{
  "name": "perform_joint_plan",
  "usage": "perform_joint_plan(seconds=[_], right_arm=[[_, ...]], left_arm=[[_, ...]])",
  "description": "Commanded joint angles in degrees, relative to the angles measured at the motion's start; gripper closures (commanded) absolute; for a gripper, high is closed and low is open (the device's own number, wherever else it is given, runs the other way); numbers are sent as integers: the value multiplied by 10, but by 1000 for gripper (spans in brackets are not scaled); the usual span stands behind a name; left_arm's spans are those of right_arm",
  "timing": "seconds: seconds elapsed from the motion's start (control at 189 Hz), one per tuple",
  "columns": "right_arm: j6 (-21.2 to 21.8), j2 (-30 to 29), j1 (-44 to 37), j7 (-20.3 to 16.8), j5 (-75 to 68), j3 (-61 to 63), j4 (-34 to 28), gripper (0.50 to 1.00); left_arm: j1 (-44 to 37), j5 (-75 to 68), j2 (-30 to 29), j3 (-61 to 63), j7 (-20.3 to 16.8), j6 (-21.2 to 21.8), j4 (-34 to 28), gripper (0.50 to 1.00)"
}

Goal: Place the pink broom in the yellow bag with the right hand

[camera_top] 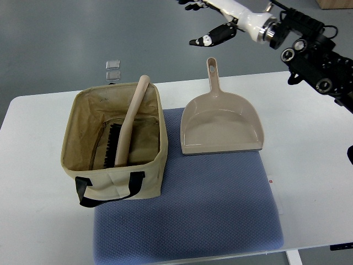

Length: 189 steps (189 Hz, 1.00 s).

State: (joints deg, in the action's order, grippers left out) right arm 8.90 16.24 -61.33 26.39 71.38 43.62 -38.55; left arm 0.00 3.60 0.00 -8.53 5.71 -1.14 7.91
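Broom (128, 126): pale pink-beige, black bristles, standing tilted inside the bag, handle leaning on the far rim.
Bag (119, 176): cream-yellow fabric, black handle, on the blue mat (220, 210), left of the dustpan (220, 122).
Right robot hand (212, 22): raised beyond the desk (309, 182), fingers spread, holding nothing.

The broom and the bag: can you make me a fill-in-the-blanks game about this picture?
1. The broom is already inside the ____.
2. The dustpan lies on the blue ____.
3. The bag has ____ handles.
4. The right hand, up above the dustpan, holds ____.

Missing words: bag; mat; black; nothing
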Motion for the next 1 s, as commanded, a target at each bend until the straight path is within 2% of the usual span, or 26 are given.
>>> perform_joint_plan(seconds=[0.0,0.158,0.354,0.422,0.512,0.639,0.992], right_arm=[[-22,23,57,2,-77,30,7,615],[-59,33,148,4,-242,58,10,607],[-49,25,202,5,-398,61,13,601],[-28,16,213,5,-436,61,13,595],[31,-4,227,5,-493,63,13,585],[61,-26,233,9,-508,63,13,572],[36,-43,244,18,-507,63,15,570]], left_arm=[[0,0,0,0,0,0,0,500],[0,0,0,0,0,0,0,500],[0,0,0,0,0,0,0,500],[0,0,0,0,0,0,0,500],[0,0,0,0,0,0,0,500],[0,0,0,0,0,0,0,500],[0,0,0,0,0,0,0,500]])
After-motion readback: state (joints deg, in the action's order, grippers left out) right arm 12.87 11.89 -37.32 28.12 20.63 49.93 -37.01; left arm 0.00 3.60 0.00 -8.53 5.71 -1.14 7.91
